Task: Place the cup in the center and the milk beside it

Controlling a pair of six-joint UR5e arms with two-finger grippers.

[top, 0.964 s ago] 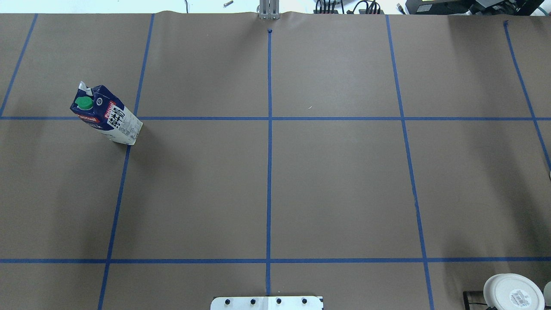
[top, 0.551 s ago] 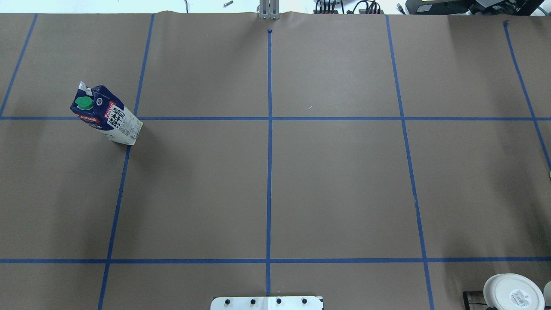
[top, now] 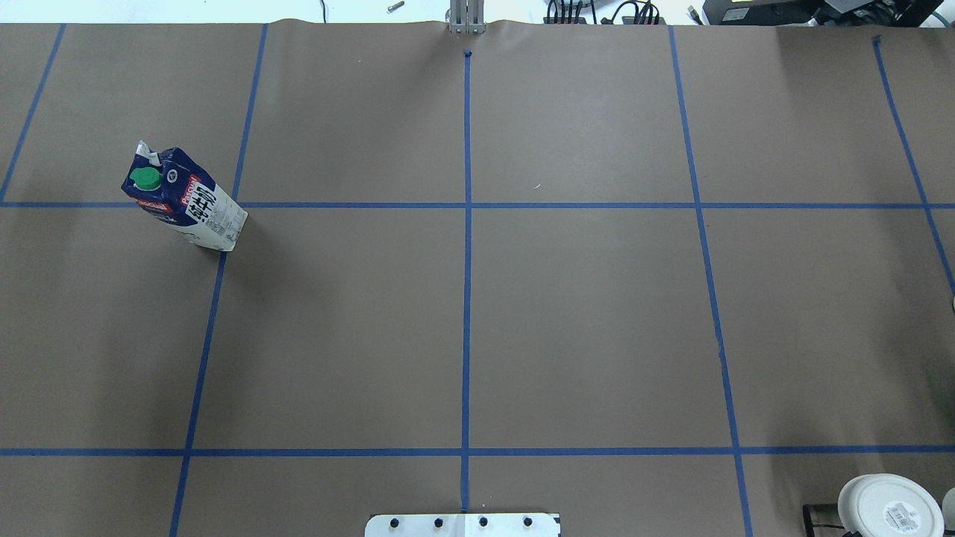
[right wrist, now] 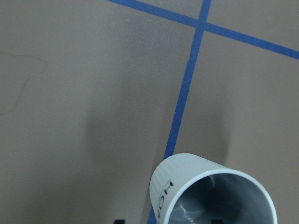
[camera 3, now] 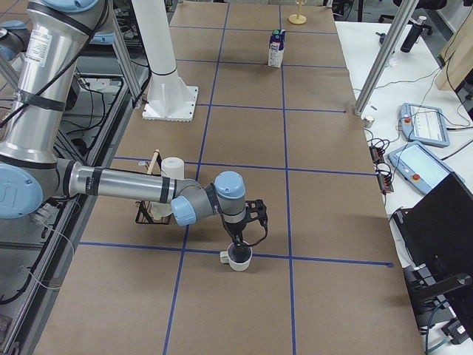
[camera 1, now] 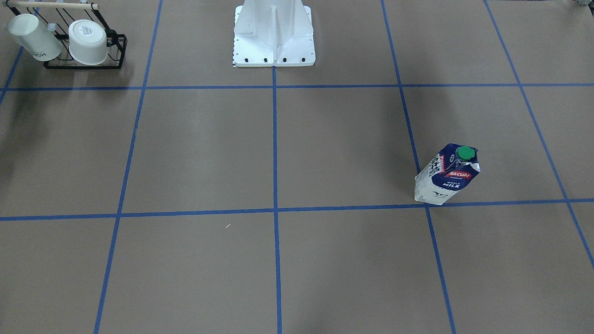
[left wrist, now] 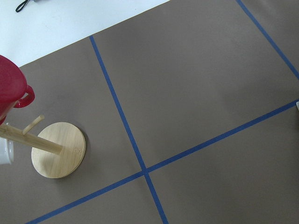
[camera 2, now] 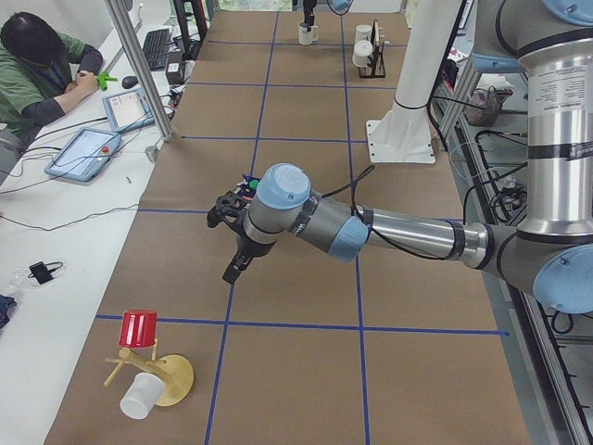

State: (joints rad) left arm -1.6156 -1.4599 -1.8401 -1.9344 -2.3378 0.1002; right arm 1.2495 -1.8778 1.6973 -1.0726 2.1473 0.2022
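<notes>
The cup (camera 3: pixel 238 258), a small white mug with a dark grey inside, stands on the brown paper at the table's right end, almost wholly outside the overhead view. My right gripper (camera 3: pixel 239 246) hangs just above its rim. In the right wrist view the cup (right wrist: pixel 212 196) sits at the bottom, and two dark fingertips (right wrist: pixel 118 220) stand wide apart at the lower edge. The milk (top: pixel 183 200), a blue and white carton with a green cap, stands upright at the far left (camera 1: pixel 447 175). The center (top: pixel 468 298) is bare. My left gripper (camera 2: pixel 232 273) hovers near the table's left end; it is open.
A black wire rack (camera 1: pixel 116 51) holds two white cups near the robot's right side (top: pixel 809 513). A wooden mug tree (left wrist: pixel 58 149) with a red cup (camera 2: pixel 139 329) stands at the left end. The robot's white base (camera 1: pixel 274 32) is at the near edge. An operator (camera 2: pixel 37 65) sits beyond the table.
</notes>
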